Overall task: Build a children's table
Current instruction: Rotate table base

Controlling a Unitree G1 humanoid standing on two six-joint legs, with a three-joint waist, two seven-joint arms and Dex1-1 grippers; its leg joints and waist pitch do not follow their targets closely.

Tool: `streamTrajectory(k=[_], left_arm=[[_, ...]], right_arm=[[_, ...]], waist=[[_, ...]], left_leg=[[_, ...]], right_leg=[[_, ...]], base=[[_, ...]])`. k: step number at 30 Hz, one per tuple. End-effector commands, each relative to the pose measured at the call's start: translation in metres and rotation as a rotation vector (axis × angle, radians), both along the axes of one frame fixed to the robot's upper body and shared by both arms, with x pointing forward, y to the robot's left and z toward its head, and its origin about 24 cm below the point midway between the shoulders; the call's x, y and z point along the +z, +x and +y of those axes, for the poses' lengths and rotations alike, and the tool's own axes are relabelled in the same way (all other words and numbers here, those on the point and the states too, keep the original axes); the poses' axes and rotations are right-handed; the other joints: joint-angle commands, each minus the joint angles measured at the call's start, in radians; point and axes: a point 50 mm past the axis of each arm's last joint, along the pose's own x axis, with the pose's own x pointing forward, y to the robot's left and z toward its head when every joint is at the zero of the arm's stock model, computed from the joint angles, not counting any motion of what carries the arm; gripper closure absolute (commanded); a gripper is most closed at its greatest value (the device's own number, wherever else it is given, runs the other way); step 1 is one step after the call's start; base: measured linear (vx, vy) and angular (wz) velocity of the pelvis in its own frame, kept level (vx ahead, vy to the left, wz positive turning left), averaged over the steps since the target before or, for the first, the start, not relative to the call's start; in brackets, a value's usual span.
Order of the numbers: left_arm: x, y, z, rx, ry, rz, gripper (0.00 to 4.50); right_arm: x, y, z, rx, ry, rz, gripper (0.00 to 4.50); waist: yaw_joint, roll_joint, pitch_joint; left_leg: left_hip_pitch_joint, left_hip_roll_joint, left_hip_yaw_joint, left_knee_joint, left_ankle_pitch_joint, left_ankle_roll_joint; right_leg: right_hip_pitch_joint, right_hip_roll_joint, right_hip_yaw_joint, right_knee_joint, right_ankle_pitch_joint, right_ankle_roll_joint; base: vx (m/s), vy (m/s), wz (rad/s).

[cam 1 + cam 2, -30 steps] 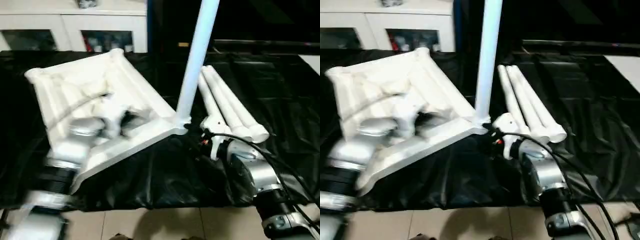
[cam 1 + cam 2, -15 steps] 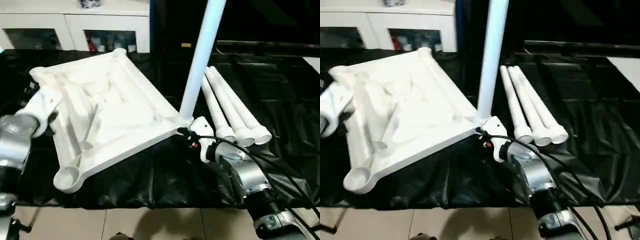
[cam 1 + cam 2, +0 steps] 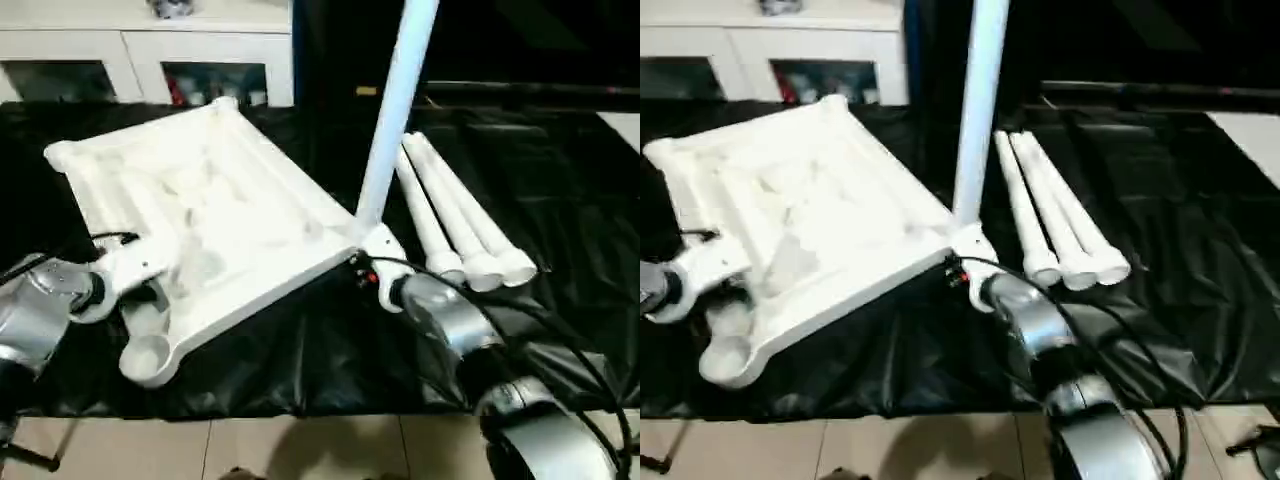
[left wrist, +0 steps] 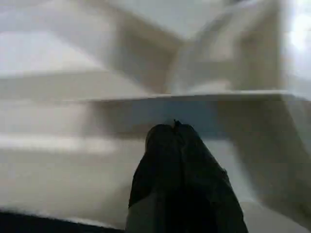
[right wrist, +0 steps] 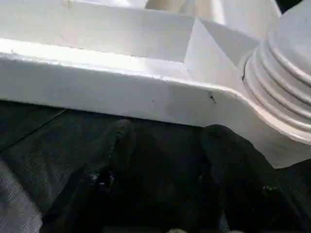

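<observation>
White plastic tabletop point(image 3: 200, 210) lay upturned; the right gripper point(image 5: 165, 145), fingers parted, faced its rim beside the upright leg point(image 3: 395, 110); left gripper point(image 4: 177, 131) clenched.

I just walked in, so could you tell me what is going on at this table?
The robot is assembling a white children's table. The tabletop lies upside down on black sheeting, with one leg already standing upright in a corner socket. Three loose legs lie side by side nearby. The left end effector, shut, is against the tabletop; the right end effector, open, sits at the socketed corner's rim.
</observation>
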Motion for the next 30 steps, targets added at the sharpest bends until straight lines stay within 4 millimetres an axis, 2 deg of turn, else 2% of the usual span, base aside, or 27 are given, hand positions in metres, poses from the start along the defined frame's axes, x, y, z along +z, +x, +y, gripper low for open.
streamTrajectory(k=[1,3,4,5,6,7,8,10,12,13,15,16,17,18,20,21,22,23,24,25,26,28,29,30], left_arm=[[-0.011,-0.008,-0.008,-0.039,-0.047,0.094,4.50],[-0.010,-0.010,-0.026,-0.119,-0.158,0.118,4.50],[-0.010,-0.010,-0.026,-0.119,-0.158,0.118,4.50],[-0.010,-0.009,-0.035,-0.148,-0.199,0.119,4.50],[-0.010,-0.009,-0.037,-0.152,-0.206,0.118,4.50],[-0.010,-0.008,-0.044,-0.169,-0.238,0.113,4.50],[-0.009,-0.007,-0.060,-0.210,-0.301,0.109,4.50],[-0.007,-0.009,-0.071,-0.252,-0.355,0.120,4.50],[-0.005,-0.010,-0.077,-0.274,-0.385,0.133,4.50],[-0.002,-0.012,-0.085,-0.306,-0.416,0.147,4.50],[-0.001,-0.012,-0.090,-0.324,-0.425,0.146,4.50],[-0.001,-0.012,-0.091,-0.324,-0.426,0.146,4.50],[0.000,-0.009,-0.096,-0.339,-0.441,0.137,4.50],[0.000,-0.009,-0.096,-0.340,-0.442,0.135,4.50],[-0.001,0.005,-0.101,-0.326,-0.415,0.052,4.50],[0.000,0.015,-0.102,-0.302,-0.392,-0.015,4.50],[0.000,0.019,-0.102,-0.290,-0.386,-0.036,4.50],[0.000,0.025,-0.101,-0.274,-0.371,-0.075,4.50],[0.001,0.029,-0.101,-0.263,-0.361,-0.101,4.50],[0.001,0.033,-0.100,-0.245,-0.346,-0.130,4.50],[0.001,0.034,-0.100,-0.241,-0.342,-0.135,4.50],[0.004,0.040,-0.100,-0.210,-0.339,-0.180,4.50],[0.005,0.041,-0.100,-0.201,-0.344,-0.189,4.50],[0.007,0.043,-0.101,-0.199,-0.354,-0.208,4.50]], right_arm=[[0.006,0.005,0.001,-0.014,0.007,-0.024,2.40],[0.008,0.009,0.010,-0.002,0.016,-0.023,2.54],[0.008,0.009,0.010,-0.002,0.016,-0.023,2.64],[0.009,0.010,0.014,0.010,0.015,-0.027,2.71],[0.009,0.010,0.015,0.013,0.014,-0.028,2.71],[0.010,0.011,0.020,0.027,0.010,-0.034,2.75],[0.014,0.013,0.030,0.053,0.012,-0.043,2.86],[0.017,0.014,0.039,0.071,0.017,-0.047,3.10],[0.018,0.015,0.044,0.081,0.017,-0.050,3.15],[0.021,0.015,0.052,0.102,0.014,-0.055,3.23],[0.023,0.015,0.059,0.122,0.010,-0.060,3.54],[0.023,0.015,0.059,0.124,0.009,-0.060,3.61],[0.024,0.013,0.065,0.147,0.020,-0.059,3.69],[0.024,0.013,0.066,0.149,0.021,-0.059,3.69],[0.024,0.013,0.069,0.157,0.019,-0.065,3.99],[0.024,0.013,0.067,0.144,0.016,-0.068,4.06],[0.023,0.014,0.066,0.138,0.015,-0.069,4.06],[0.023,0.014,0.063,0.126,0.015,-0.071,4.14],[0.023,0.015,0.060,0.116,0.016,-0.073,4.29],[0.023,0.017,0.055,0.096,0.021,-0.078,4.29],[0.023,0.018,0.053,0.090,0.022,-0.080,4.40],[0.026,0.023,0.038,0.030,0.046,-0.091,4.48],[0.027,0.025,0.033,0.013,0.055,-0.094,4.48],[0.030,0.028,0.025,-0.021,0.064,-0.106,4.48]], waist=[[0.001,0.025,-0.063],[0.002,0.025,-0.062],[0.001,0.024,-0.062],[0.001,0.018,-0.062],[0.001,0.020,-0.062],[0.000,0.014,-0.064],[-0.001,-0.007,-0.064],[0.001,-0.003,-0.062],[-0.003,-0.002,-0.064],[-0.010,-0.014,-0.064],[-0.015,-0.011,-0.065],[-0.018,-0.019,-0.065],[-0.019,-0.018,-0.065],[-0.020,-0.022,-0.064],[-0.017,-0.022,-0.061],[-0.014,-0.018,-0.061],[-0.015,-0.020,-0.060],[-0.013,-0.016,-0.062],[-0.012,-0.018,-0.062],[-0.010,-0.011,-0.064],[-0.011,-0.017,-0.066],[-0.011,-0.003,-0.068],[-0.010,-0.008,-0.070],[-0.008,0.002,-0.069]], left_leg=[[0.024,0.042,-0.023,-0.072,-0.248,-0.048],[0.025,0.041,-0.021,-0.072,-0.252,-0.049],[0.024,0.043,-0.022,-0.073,-0.254,-0.052],[0.024,0.041,-0.021,-0.071,-0.248,-0.050],[0.023,0.040,-0.020,-0.072,-0.247,-0.049],[0.022,0.041,-0.020,-0.071,-0.234,-0.045],[0.019,0.041,-0.017,-0.071,-0.212,-0.034],[0.019,0.043,-0.018,-0.071,-0.202,-0.031],[0.018,0.043,-0.019,-0.071,-0.187,-0.039],[0.018,0.044,-0.017,-0.072,-0.180,-0.038],[0.016,0.042,-0.017,-0.069,-0.162,-0.034],[0.014,0.041,-0.018,-0.069,-0.148,-0.026],[0.015,0.042,-0.016,-0.069,-0.148,-0.022],[0.017,0.041,-0.015,-0.067,-0.148,-0.016],[0.023,0.042,-0.012,-0.068,-0.166,-0.017],[0.022,0.043,-0.014,-0.069,-0.178,-0.026],[0.021,0.041,-0.013,-0.070,-0.186,-0.027],[0.025,0.041,-0.014,-0.069,-0.202,-0.037],[0.022,0.043,-0.017,-0.071,-0.201,-0.040],[0.024,0.043,-0.018,-0.070,-0.204,-0.047],[0.021,0.042,-0.018,-0.069,-0.195,-0.045],[0.023,0.040,-0.016,-0.065,-0.181,-0.043],[0.021,0.041,-0.016,-0.063,-0.166,-0.038],[0.022,0.040,-0.017,-0.062,-0.163,-0.037]], right_leg=[[0.041,-0.086,0.055,-0.061,-0.130,-0.233],[0.040,-0.086,0.056,-0.061,-0.142,-0.237],[0.040,-0.085,0.055,-0.061,-0.142,-0.239],[0.041,-0.083,0.055,-0.059,-0.137,-0.237],[0.042,-0.083,0.056,-0.060,-0.139,-0.237],[0.044,-0.083,0.056,-0.057,-0.130,-0.236],[0.046,-0.083,0.056,-0.057,-0.128,-0.237],[0.044,-0.087,0.057,-0.060,-0.150,-0.233],[0.045,-0.086,0.055,-0.053,-0.131,-0.233],[0.046,-0.082,0.054,-0.052,-0.103,-0.238],[0.048,-0.083,0.054,-0.046,-0.064,-0.248],[0.052,-0.083,0.054,-0.044,-0.048,-0.251],[0.051,-0.083,0.055,-0.045,-0.044,-0.250],[0.049,-0.083,0.056,-0.046,-0.050,-0.248],[0.044,-0.081,0.056,-0.052,-0.077,-0.244],[0.045,-0.082,0.056,-0.052,-0.091,-0.237],[0.044,-0.078,0.056,-0.055,-0.098,-0.231],[0.044,-0.079,0.056,-0.055,-0.103,-0.224],[0.048,-0.082,0.056,-0.053,-0.103,-0.222],[0.046,-0.082,0.055,-0.052,-0.097,-0.219],[0.051,-0.083,0.056,-0.050,-0.081,-0.221],[0.049,-0.080,0.056,-0.047,-0.041,-0.229],[0.053,-0.080,0.056,-0.043,-0.005,-0.240],[0.052,-0.079,0.055,-0.042,0.004,-0.244]], base=[[0.000,0.000,0.00],[0.000,0.000,0.00],[0.000,0.000,0.00],[0.000,0.000,0.00],[0.000,0.000,0.00],[0.000,0.000,0.00],[0.000,0.000,0.00],[0.000,0.000,0.00],[0.000,0.000,0.00],[0.000,0.000,0.00],[0.000,0.000,0.00],[0.000,0.000,0.00],[0.000,0.000,0.00],[0.000,0.000,0.00],[0.000,0.000,0.00],[0.000,0.000,0.00],[0.000,0.000,0.00],[0.000,0.000,0.00],[0.000,0.000,0.00],[0.000,0.000,0.00],[0.000,0.000,0.00],[0.000,0.000,0.00],[0.000,0.000,0.00],[0.000,0.000,0.00]])
